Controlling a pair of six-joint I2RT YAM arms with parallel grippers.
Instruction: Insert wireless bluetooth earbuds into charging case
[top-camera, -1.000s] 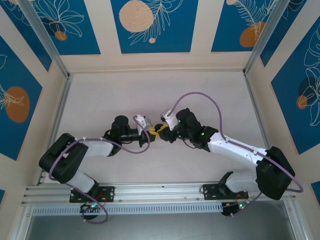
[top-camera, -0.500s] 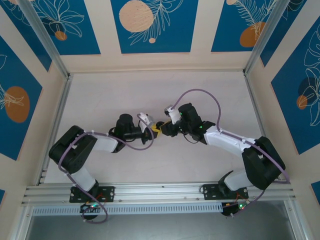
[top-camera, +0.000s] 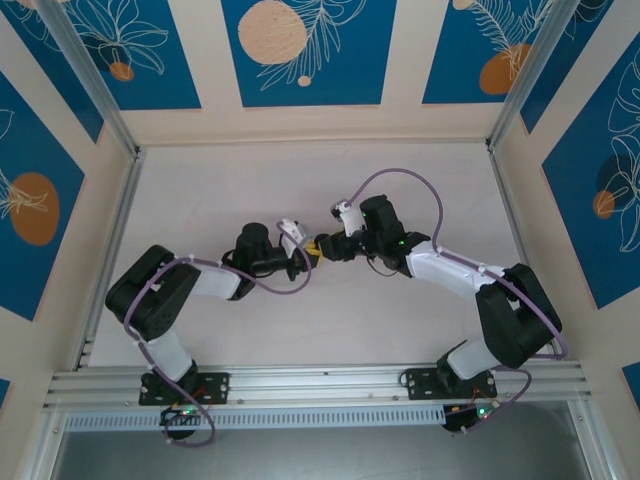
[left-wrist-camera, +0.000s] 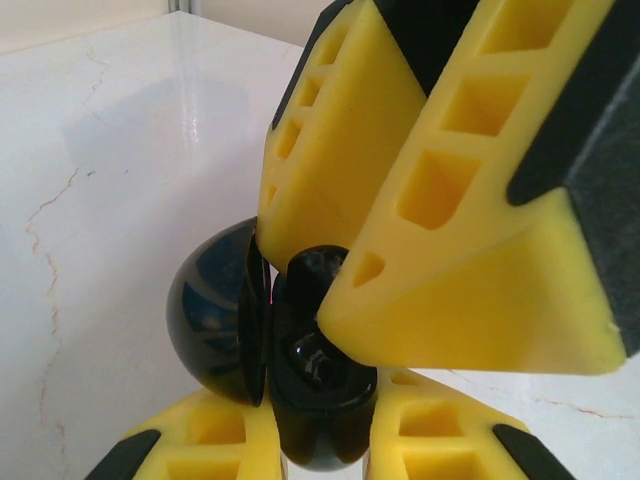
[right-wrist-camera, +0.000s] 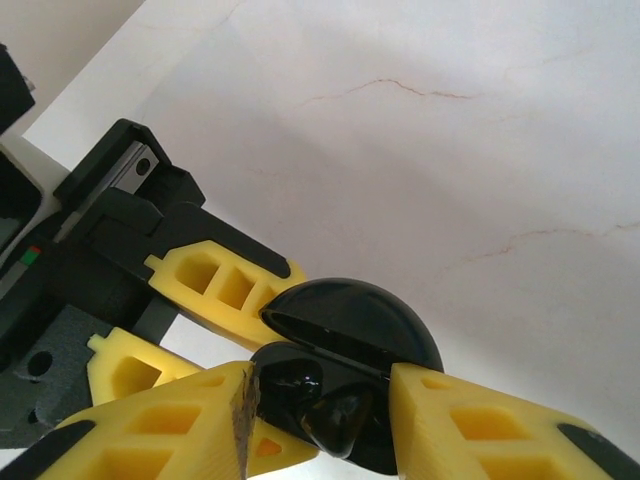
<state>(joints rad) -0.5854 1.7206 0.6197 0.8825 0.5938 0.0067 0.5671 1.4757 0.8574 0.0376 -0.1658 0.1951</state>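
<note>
Near the middle of the table (top-camera: 420, 320), the two arms are meeting tip to tip. The left gripper (top-camera: 303, 258) is clamping the charging case (left-wrist-camera: 215, 320) by its lower half, jaws closed firmly on it. This is apparently keeping the opened case steady, with its hollow side facing the other arm. The right gripper (top-camera: 322, 246) is reaching in from the opposite side. Its jaws are standing narrowly apart around a glossy black earbud (left-wrist-camera: 312, 275) at the case's mouth. Whether they are pinching it or merely bracketing it, I cannot tell.

The overhead camera is giving the arms' layout, but the case is hiding among the yellow fingertips there. The left wrist camera is showing the lid's dome hinged aside and the earbud lying against the case's inner face. The right wrist camera is showing the lid from its edge and the left jaws' black mount behind it, with the earbud sitting low between its own fingers.
</note>
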